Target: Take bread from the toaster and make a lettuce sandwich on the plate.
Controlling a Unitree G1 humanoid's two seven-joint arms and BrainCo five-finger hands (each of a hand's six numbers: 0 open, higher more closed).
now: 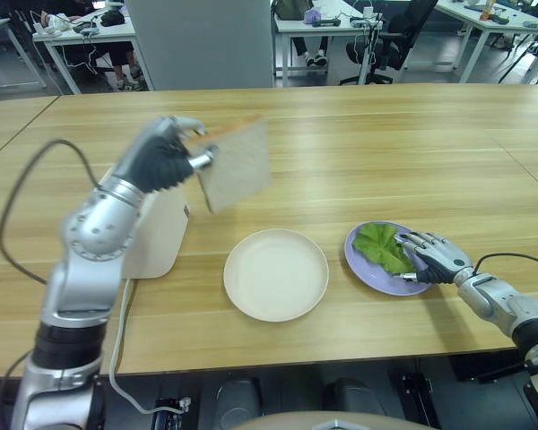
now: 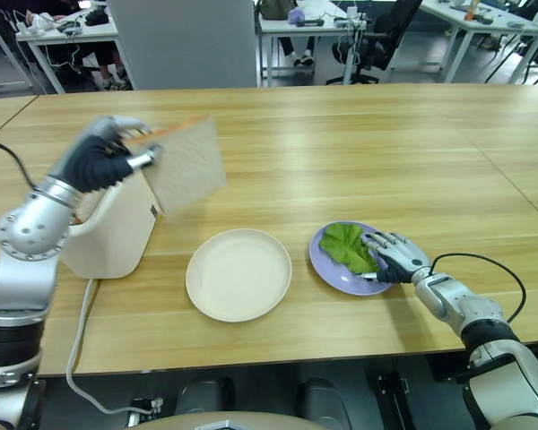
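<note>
Left hand (image 1: 166, 157) fingers clamped on edge of bread (image 1: 238, 166); slice sticks out at 3 o'clock, tilted, in the air above toaster (image 1: 157, 237). Right hand (image 1: 438, 257) lies on lettuce (image 1: 381, 246) at its 3 o'clock, grip: can't tell. Lettuce sits in purple plate (image 1: 377, 279). White plate (image 1: 276, 274) at its 9 o'clock.

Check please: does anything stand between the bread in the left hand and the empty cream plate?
Nothing visible does. The left hand holds the bread in the air near the toaster; the cream plate lies bare, lower.

Toaster (image 2: 108, 237) left, plate (image 2: 238, 274) beside it — lettuce (image 2: 345, 246) on right-hand dish (image 2: 336, 283).
</note>
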